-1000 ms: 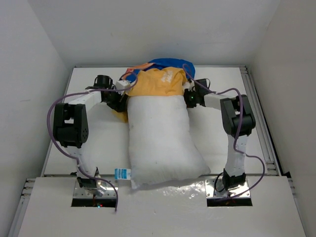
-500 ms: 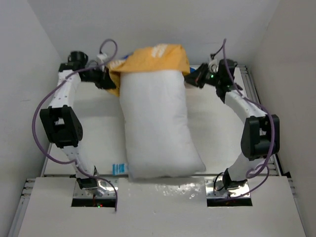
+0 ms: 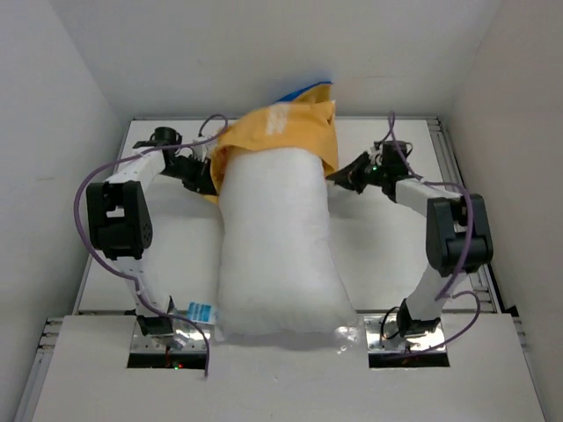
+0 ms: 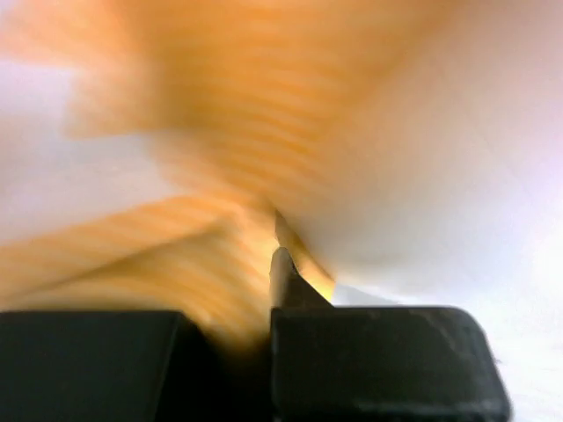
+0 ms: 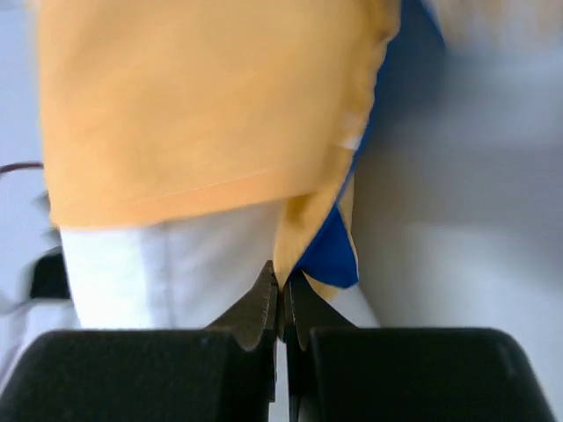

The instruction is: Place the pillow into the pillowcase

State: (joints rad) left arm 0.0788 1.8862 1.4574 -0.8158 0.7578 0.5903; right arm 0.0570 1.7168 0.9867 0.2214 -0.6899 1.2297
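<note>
While capped only at the 12 o'clock end: pillow (image 3: 277,246) lying lengthwise down the middle of the table (image 3: 171,251), most of the white body bare, 6 o'clock end bulging toward the arm bases.
Pillowcase (image 3: 283,130): orange-yellow side up, sliver of blue at the 12 o'clock edge; mouth drawn over the far end of the pillow only.
Left gripper (image 3: 204,176): at 10 o'clock of the pillow, on the case's side edge; wrist view blurred, yet seemingly closed on a pinch of orange cloth.
Right gripper (image 3: 341,176): at 2 o'clock of the pillow, fingers pressed together on the hem at the junction of orange and blue layers, plain in the wrist view.
Tag (image 3: 201,311): small, blue-and-white, at the pillow's 7 o'clock corner, outside the case.
Stage: sleeving-on, judged early; bulk of the pillow left to cover.
Handling: pillow soft, plump, probably light and springy, likely to bunch at the mouth rather than slide. Case thin and limp, liable to slip from a shallow pinch.
Where to hold: case by its mouth hem at 3 and 9 o'clock of the opening, with a deep bite; pillow better shaken down than grabbed.
Risk: hem slipping free on one side, case skewing, pillow corner folding inside.
</note>
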